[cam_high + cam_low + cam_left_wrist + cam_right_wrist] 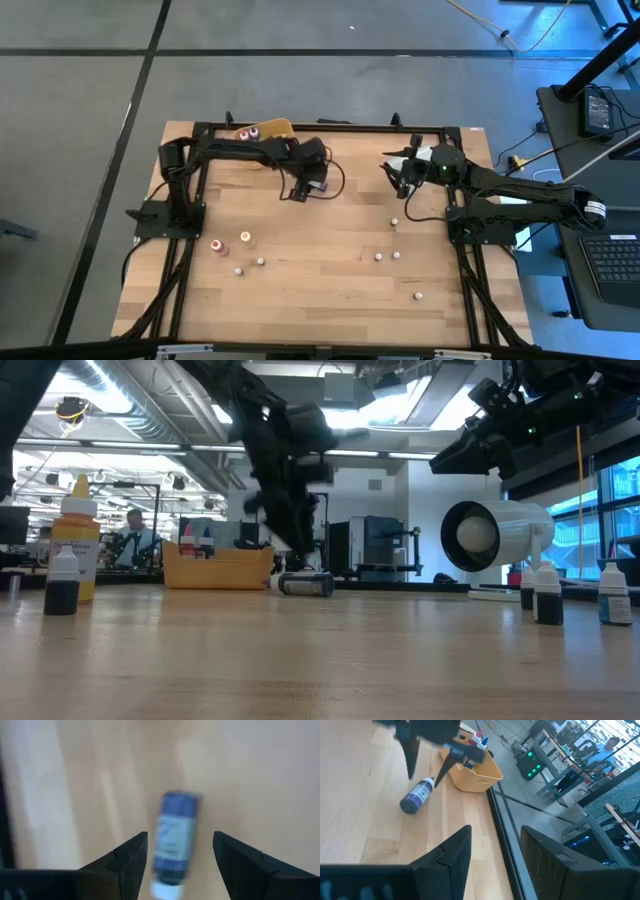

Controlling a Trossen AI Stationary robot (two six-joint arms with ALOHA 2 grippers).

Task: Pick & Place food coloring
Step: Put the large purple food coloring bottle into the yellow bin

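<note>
1. Fingers (pixel 131 865) of the left gripper (pixel 180 865) are spread, straddling a blue bottle (pixel 175 845) lying on its side on the table (pixel 260 775); visible gaps on both sides, nothing pinched.
2. Same bottle in the right wrist view (pixel 417 796): on its side, white cap pointing toward the tray (pixel 475 772), lying near it but apart. Left gripper (pixel 427 762) hangs right over it.
3. Low view: bottle (pixel 305 585) flat on the wood just beside the tray (pixel 218 568), under the left arm.
4. Tray (pixel 270 130) sits at the table's far edge and already holds a few bottles (pixel 247 133).
5. Right gripper (pixel 397 170) waits well away from the tray, on its right; fingers (pixel 445 855) parted, holding nothing.
6. Other bottles stand well away from the tray toward the near edge: an orange one (pixel 246 239), a red one (pixel 217 246), small white-capped ones (pixel 396 255).
7. Handling, a guess: light, stiff plastic, smooth and round, so lying down it will likely roll or squirt out of a loose pinch. Best hold: across the label at mid-body, fingers square to the long axis, not on the narrow cap.
8. Task looks partway: some bottles are in the tray, many are still out.
</note>
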